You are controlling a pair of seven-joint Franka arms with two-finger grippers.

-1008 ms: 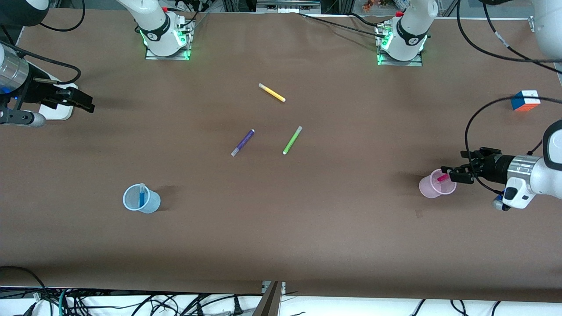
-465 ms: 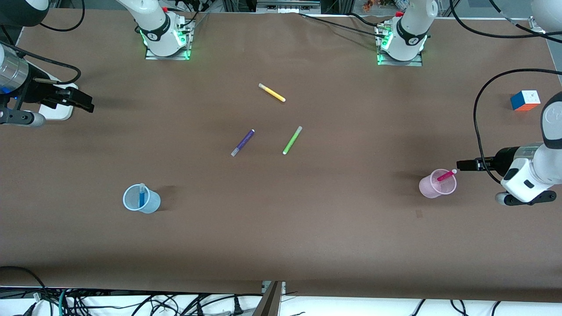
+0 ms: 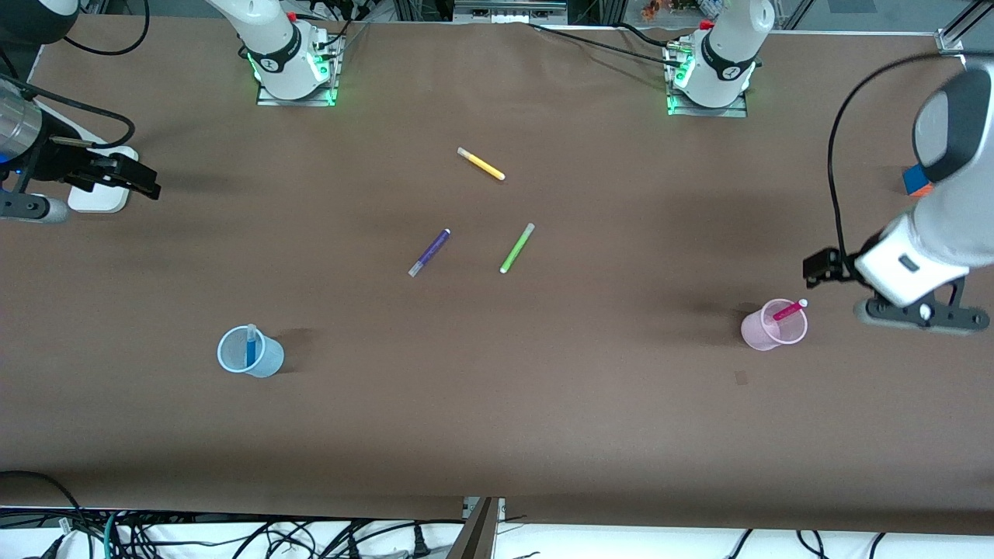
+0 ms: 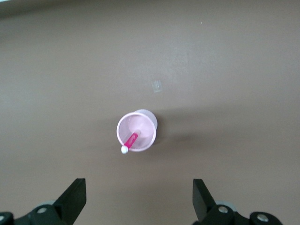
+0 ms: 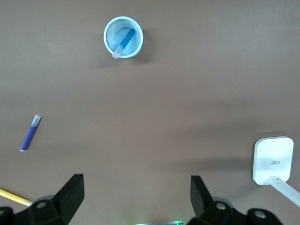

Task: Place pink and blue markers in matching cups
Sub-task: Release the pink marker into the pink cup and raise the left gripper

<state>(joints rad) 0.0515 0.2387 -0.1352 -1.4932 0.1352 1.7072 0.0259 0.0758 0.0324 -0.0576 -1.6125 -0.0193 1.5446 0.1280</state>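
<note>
On neither marker, pink (image 3: 789, 312) nor blue (image 3: 251, 346), is lettering legible.

1. One cup (image 3: 773, 326) stands on the table (image 3: 497, 419) toward the left arm's end, with a marker (image 3: 789, 311) leaning in it.
2. A second cup (image 3: 250, 352) stands toward the right arm's end and holds another marker (image 3: 251, 345).
3. Three loose markers (image 3: 429, 252) lie mid-table, farther from the front camera than both cups.
4. The left gripper (image 4: 139, 187) hangs over the table just beside the first cup.
5. The right gripper (image 3: 144, 182) is high over bare table, to the side of a flat block (image 3: 97, 198) at the right arm's end.
</note>
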